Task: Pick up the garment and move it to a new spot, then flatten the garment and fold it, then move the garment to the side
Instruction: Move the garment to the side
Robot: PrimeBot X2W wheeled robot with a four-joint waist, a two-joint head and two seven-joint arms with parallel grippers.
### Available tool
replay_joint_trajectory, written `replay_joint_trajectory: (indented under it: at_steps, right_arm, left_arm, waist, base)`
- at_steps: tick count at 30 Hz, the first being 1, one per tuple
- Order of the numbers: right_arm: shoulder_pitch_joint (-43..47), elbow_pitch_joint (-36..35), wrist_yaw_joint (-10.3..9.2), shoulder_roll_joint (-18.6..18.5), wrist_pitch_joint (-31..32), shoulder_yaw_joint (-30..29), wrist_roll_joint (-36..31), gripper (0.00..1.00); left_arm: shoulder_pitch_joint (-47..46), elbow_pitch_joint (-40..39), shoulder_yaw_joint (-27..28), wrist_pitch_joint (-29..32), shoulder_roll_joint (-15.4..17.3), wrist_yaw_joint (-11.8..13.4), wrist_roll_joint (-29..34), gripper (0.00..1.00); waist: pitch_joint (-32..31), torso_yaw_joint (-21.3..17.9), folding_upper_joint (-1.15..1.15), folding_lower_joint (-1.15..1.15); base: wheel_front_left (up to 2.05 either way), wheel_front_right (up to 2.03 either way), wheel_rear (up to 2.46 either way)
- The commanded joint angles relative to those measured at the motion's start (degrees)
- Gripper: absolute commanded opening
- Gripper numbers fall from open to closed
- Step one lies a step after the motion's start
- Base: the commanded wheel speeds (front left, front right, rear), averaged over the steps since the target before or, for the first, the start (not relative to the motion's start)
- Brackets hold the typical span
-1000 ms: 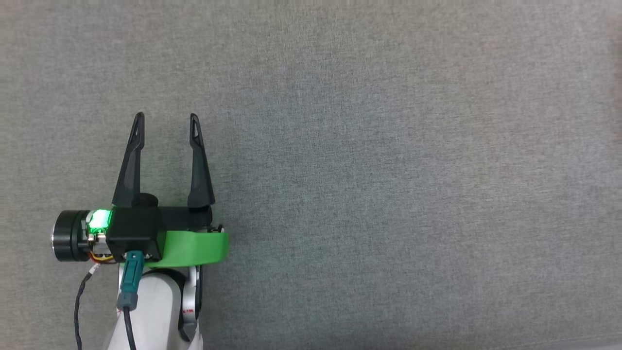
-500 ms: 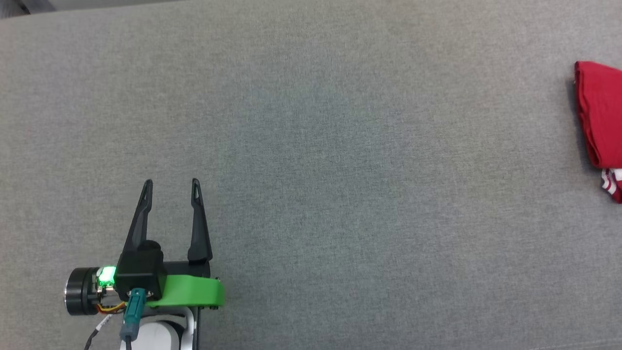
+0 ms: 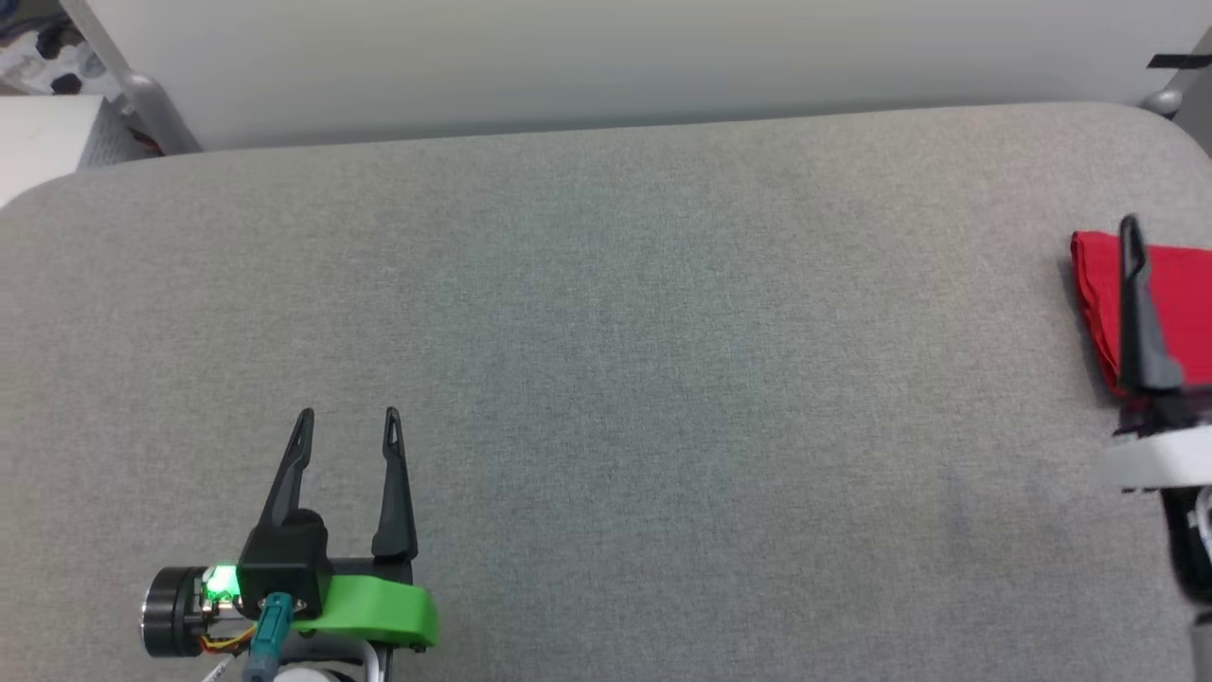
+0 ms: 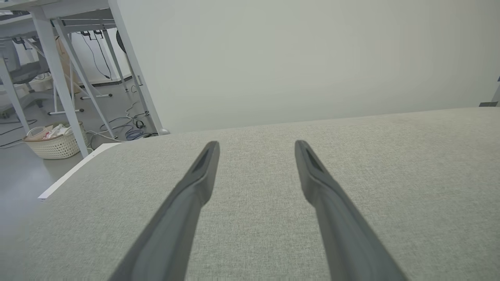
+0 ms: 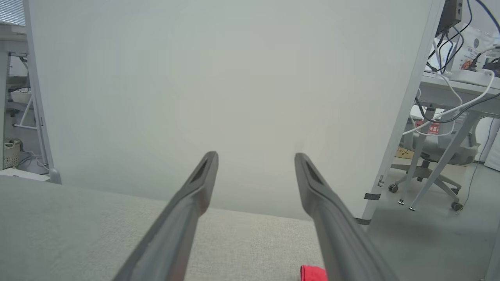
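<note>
Garment (image 3: pixel 1179 294), bright red and bunched into a folded heap, lies at the far right end of the grey padded table (image 3: pixel 606 332), close to its back corner, and runs out of the head view at that side. In the right wrist view a small red corner of it (image 5: pixel 312 273) peeps out at the bottom, just beside one dark finger.

Over that same right end of the table is the right gripper (image 5: pixel 256 156), its two fingers spread wide with nothing between them. One of its fingers (image 3: pixel 1131 303) crosses the cloth's inner edge; I cannot tell whether it touches.

Well apart, above the table's near left part, the left gripper (image 3: pixel 348 417) is just as wide open and empty. A pale panel (image 3: pixel 606 57) stands behind the table's back edge.
</note>
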Motion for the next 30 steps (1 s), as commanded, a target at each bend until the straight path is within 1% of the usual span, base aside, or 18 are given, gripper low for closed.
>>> replay_joint_trajectory:
  at_steps: [1,5,7,12,17,21,30]
  right_arm:
    - [2.7,-0.9,-0.04,2.1,-0.1,0.0,-0.8,1.00]
    - [9.0,-1.6,-0.04,6.7,-0.1,0.3,-2.3,1.00]
    - [11.9,-1.8,-0.04,9.1,-0.1,-0.8,-2.7,1.00]
    - [18.4,-2.6,-0.04,13.2,-0.1,-1.1,-3.9,1.00]
    - [21.8,-3.0,-0.04,14.9,-0.1,-0.8,-4.3,1.00]
    - [23.0,-3.5,-0.04,15.4,-0.1,-0.8,-4.7,1.00]
    - [24.4,-6.5,-0.04,16.3,1.2,-0.6,-6.7,1.00]
  left_arm:
    - [1.0,0.4,0.2,-0.3,0.0,-0.4,-0.4,1.00]
    - [2.0,1.0,0.3,-0.3,0.0,-0.9,-0.4,1.00]
    - [2.5,1.4,0.2,-0.3,0.0,-1.3,-0.4,1.00]
    - [3.7,2.2,-0.1,-0.3,-0.1,-2.2,-0.5,1.00]
    - [4.7,2.8,-0.3,-0.3,-0.1,-3.1,-0.6,1.00]
    - [5.3,3.3,-0.5,-0.3,-0.1,-4.0,-0.8,1.00]
    - [5.9,3.3,0.1,-0.3,-0.3,-4.7,-0.8,1.00]
  waist:
    - [-3.0,1.6,0.00,0.01]
    - [-4.9,2.2,0.00,0.01]
    - [-5.8,2.7,0.00,0.01]
    - [-7.5,3.5,0.00,0.01]
    - [-9.0,3.7,0.00,0.01]
    - [-9.7,4.0,0.00,0.01]
    - [-10.2,4.0,0.00,0.01]
  base:
    - [0.00,0.00,0.00]
    - [0.00,0.00,0.00]
    - [0.00,0.00,0.00]
    - [0.00,0.00,0.00]
    - [0.00,0.00,0.00]
    - [0.00,0.00,0.00]
    - [0.00,0.00,0.00]
